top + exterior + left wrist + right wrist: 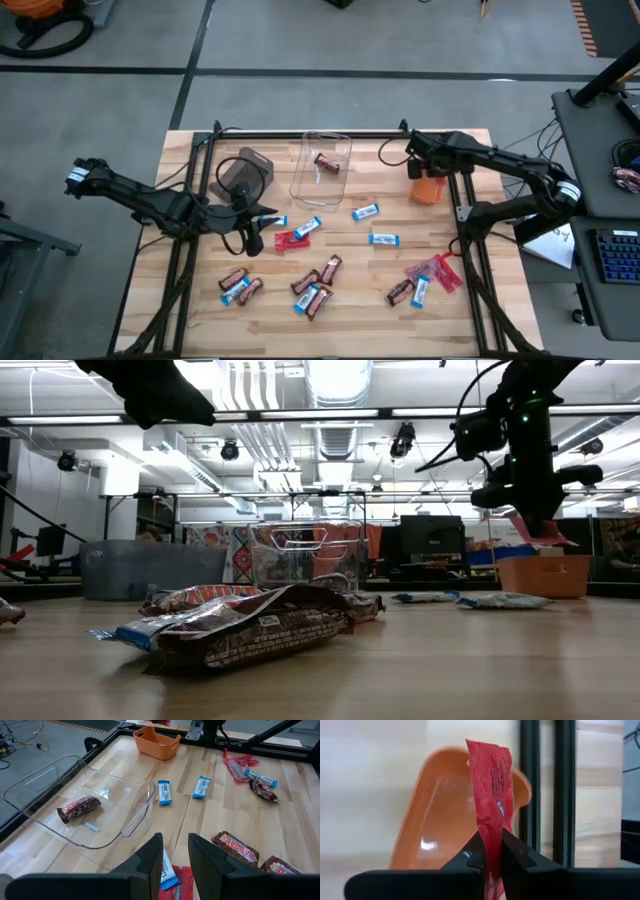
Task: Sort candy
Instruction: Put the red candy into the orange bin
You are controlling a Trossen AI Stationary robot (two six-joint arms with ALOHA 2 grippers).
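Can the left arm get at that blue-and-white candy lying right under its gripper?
Probably yes. The left gripper hangs open well above the blue-and-white candy, and nothing stands between them. The candy overlaps a red candy, so the fingers might catch both.

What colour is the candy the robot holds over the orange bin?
Red. The right gripper pinches a red candy; the right wrist view shows it best.

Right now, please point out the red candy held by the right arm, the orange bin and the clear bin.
red candy (490,795), right wrist view, wrapper middle.
orange bin (435,815), right wrist view, inner wall.
clear bin (37,787), left wrist view, far wall.
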